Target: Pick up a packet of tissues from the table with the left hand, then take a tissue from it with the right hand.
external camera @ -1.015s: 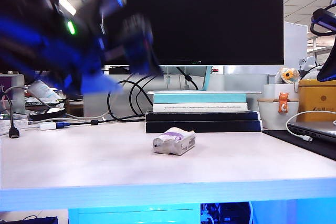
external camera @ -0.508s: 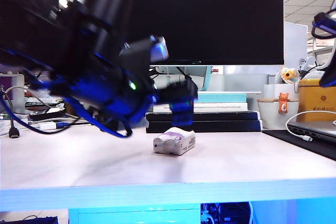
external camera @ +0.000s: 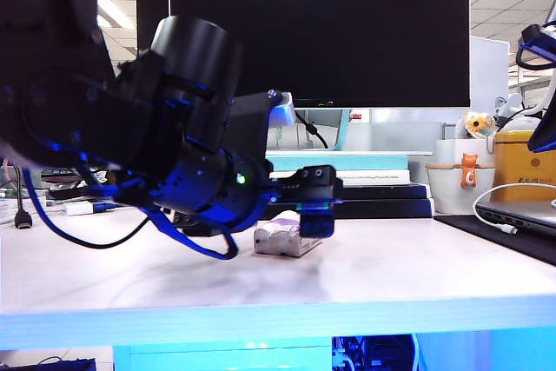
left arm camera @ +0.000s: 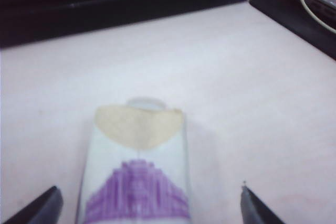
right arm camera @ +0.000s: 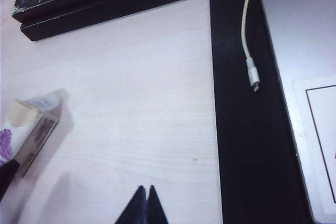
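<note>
Packet of tissues [left arm camera: 137, 174] lies between wide-open left gripper [left arm camera: 149, 205] fingers, seemingly untouched — right gripper [right arm camera: 143, 203] closed, empty.

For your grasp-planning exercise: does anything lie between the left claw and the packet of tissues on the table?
Nothing visible does. The left claw is open, its fingertips either side of the packet of tissues, with only bare table around. The right claw is shut, off to the side.
</note>
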Controlling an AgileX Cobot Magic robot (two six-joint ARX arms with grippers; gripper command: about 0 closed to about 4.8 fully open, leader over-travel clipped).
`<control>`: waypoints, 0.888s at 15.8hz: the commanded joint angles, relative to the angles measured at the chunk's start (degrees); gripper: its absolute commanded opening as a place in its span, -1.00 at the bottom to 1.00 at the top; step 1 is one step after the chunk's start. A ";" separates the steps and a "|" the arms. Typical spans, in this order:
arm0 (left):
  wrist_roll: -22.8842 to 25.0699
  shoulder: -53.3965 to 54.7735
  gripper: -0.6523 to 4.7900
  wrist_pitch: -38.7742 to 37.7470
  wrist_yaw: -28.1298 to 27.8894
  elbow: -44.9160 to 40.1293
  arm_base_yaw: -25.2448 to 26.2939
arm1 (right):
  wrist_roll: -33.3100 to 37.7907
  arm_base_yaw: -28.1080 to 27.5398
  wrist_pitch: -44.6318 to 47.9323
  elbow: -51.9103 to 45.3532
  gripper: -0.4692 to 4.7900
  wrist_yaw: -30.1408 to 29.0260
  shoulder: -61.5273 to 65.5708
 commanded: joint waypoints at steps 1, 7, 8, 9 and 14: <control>0.79 2.47 1.00 6.05 1.97 0.20 -0.17 | -0.66 -0.02 0.59 0.07 -0.85 -0.28 -0.15; 0.81 7.43 1.00 9.84 2.84 0.44 -0.04 | -1.44 -0.02 0.59 0.04 -0.85 0.09 -0.15; 0.81 7.74 1.00 9.84 2.80 0.57 -0.04 | -1.44 -0.02 0.59 0.04 -0.85 0.11 -0.15; 0.81 8.13 1.00 9.84 2.84 0.74 -0.04 | -1.44 -0.02 0.59 0.04 -0.85 0.11 -0.15; 5.09 9.75 1.00 8.00 2.12 3.02 0.02 | -1.46 -0.02 0.66 -0.17 -0.85 0.17 -0.13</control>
